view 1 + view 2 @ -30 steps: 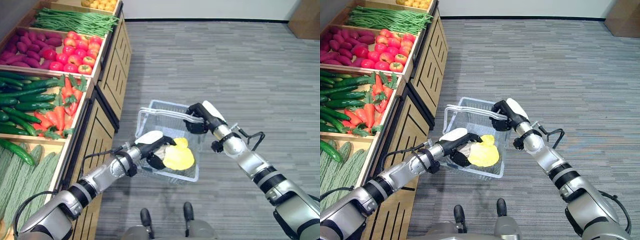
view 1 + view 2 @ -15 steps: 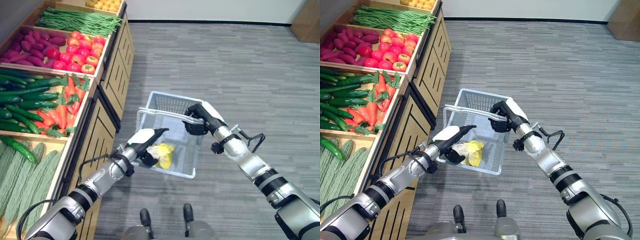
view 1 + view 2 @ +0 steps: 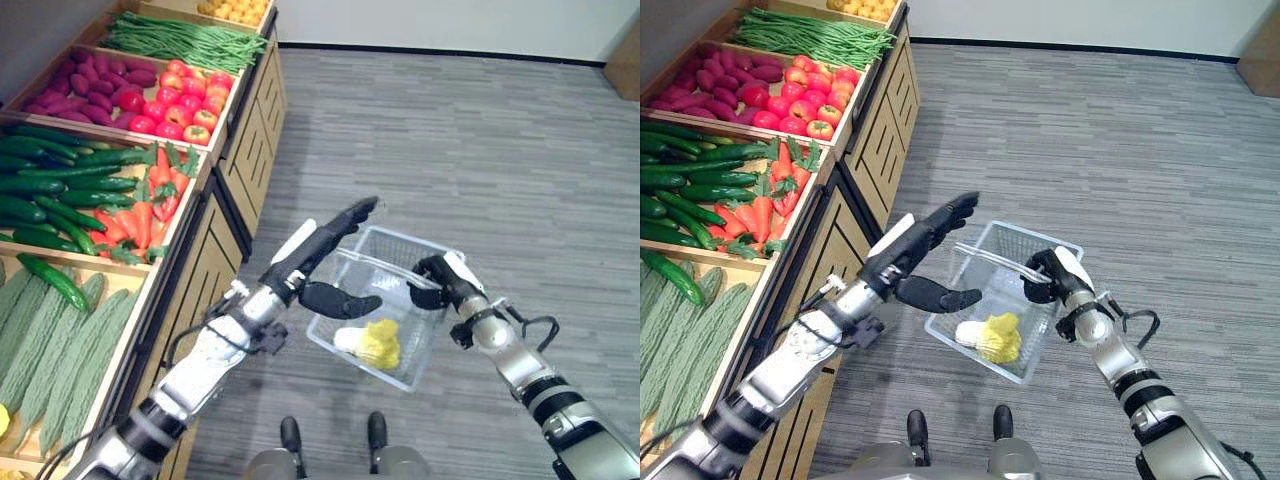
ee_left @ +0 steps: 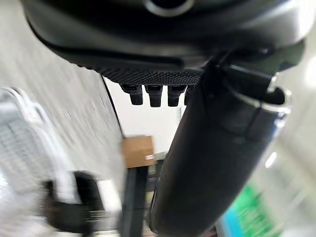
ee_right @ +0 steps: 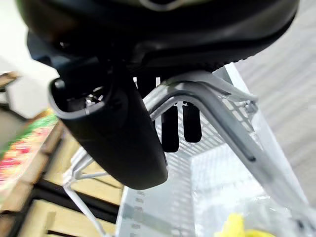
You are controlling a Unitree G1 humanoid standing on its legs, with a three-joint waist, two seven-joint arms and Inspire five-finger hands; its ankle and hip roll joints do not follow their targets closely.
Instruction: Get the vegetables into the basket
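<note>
A pale plastic basket hangs over the floor from my right hand, which is shut on its handle. In the right wrist view the fingers curl round the handle bars. A yellow vegetable lies on the basket's bottom, its stalk end pale white. My left hand is above the basket's near-left side, open, with its fingers straight and its thumb spread. It holds nothing.
A wooden produce stand runs along my left. It carries green beans, red apples, purple sweet potatoes, cucumbers, carrots and bitter gourds. Grey carpet spreads to the right.
My left hand has let go of the yellow vegetable and risen out of the basket with straight fingers. The vegetable now lies in the basket. The camera has shifted.
</note>
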